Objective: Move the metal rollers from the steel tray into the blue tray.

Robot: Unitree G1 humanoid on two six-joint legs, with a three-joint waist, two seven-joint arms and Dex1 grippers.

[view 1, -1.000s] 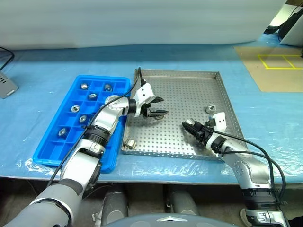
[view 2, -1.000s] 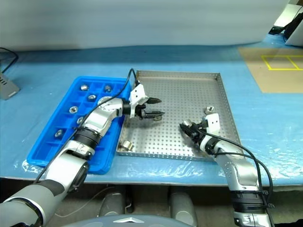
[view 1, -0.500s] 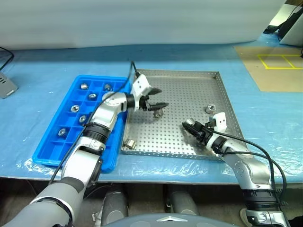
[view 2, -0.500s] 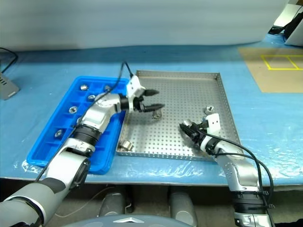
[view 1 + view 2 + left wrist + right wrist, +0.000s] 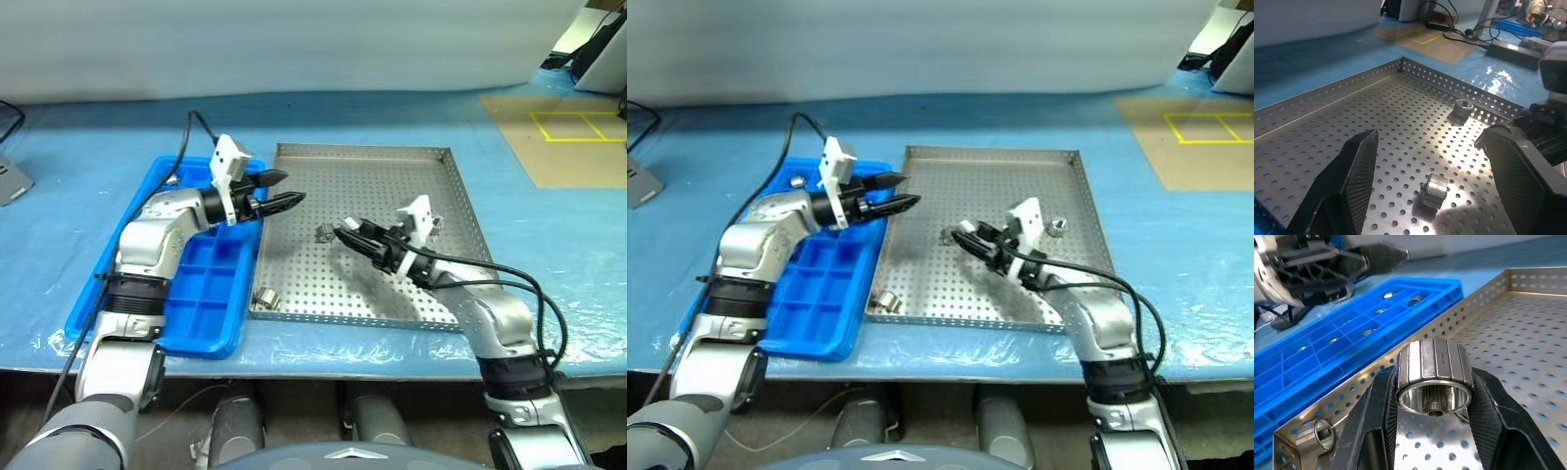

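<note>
Right pincer (image 5: pixel 1432 396) pinches one of the metal rollers (image 5: pixel 1433 377), ribbed side and dark hollow centre facing the wrist camera; in the eye views that roller is too small to make out between the fingers. Right pincer (image 5: pixel 345 235) hangs over the middle of the steel tray (image 5: pixel 392 162), pointing toward 10 o'clock.

Left pincer (image 5: pixel 282 191) is spread with nothing between its fingers, raised over the seam between the blue tray (image 5: pixel 211 294) and the steel tray, pointing toward 3 o'clock. Left wrist view shows both black fingers (image 5: pixel 1354 171) wide apart above the perforated floor.

Loose rollers on the steel tray: one (image 5: pixel 324 233) just at 9 o'clock of the right pincer, seen in the left wrist view lying on its side (image 5: pixel 1432 191); one (image 5: pixel 1463 106) by the right rim, also in the right eye view (image 5: pixel 1055 227); one (image 5: pixel 265 297) in the near left corner, seen up close in the right wrist view (image 5: pixel 1320 433).

Right wrist view shows several rollers (image 5: pixel 1386 295) sitting in the blue tray's far compartments. Trays lie side by side on the blue-covered counter (image 5: pixel 88 147).
</note>
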